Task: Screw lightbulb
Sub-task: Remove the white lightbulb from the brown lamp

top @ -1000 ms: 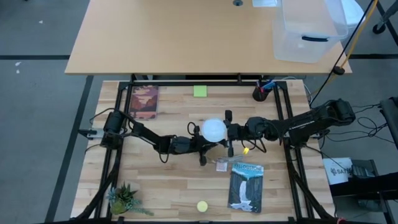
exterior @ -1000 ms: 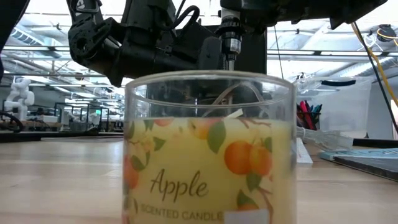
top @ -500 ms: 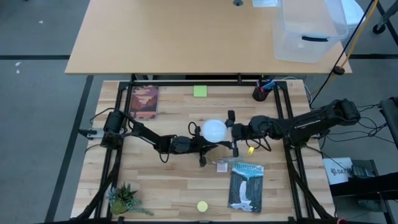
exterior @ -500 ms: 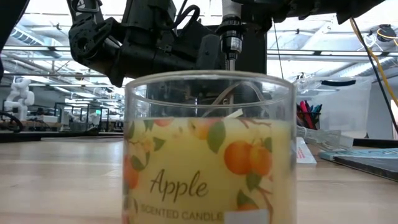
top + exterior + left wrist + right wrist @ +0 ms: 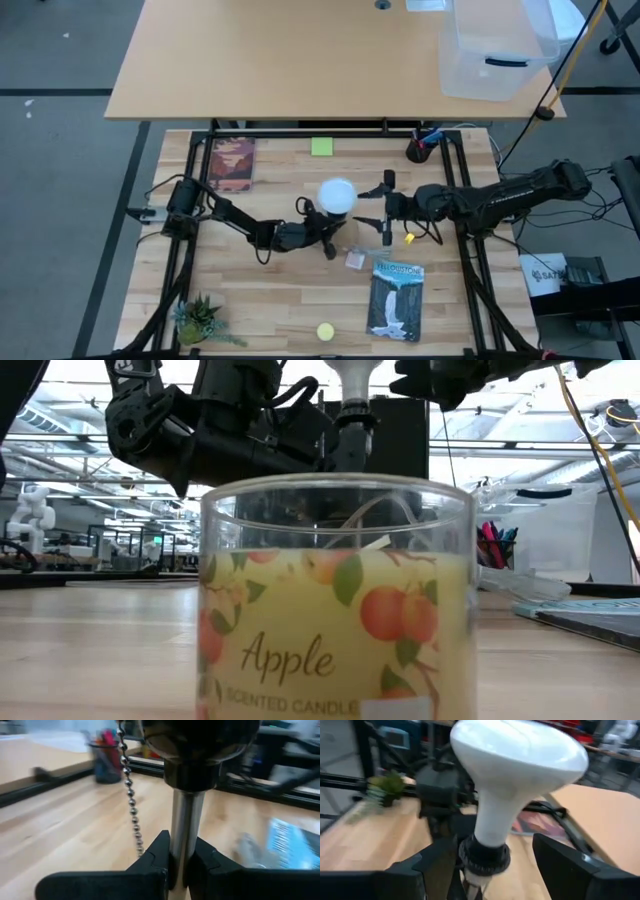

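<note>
Near the middle of the counter (image 5: 260, 300), the left gripper (image 5: 326, 240) is clamped on a thin metal stem (image 5: 182, 835) with a black socket (image 5: 484, 856) on top. The lightbulb (image 5: 337, 196) sits upright in that socket. The right gripper (image 5: 382, 206) stands just beside the bulb, its fingers (image 5: 572, 870) spread apart, not touching it.
</note>
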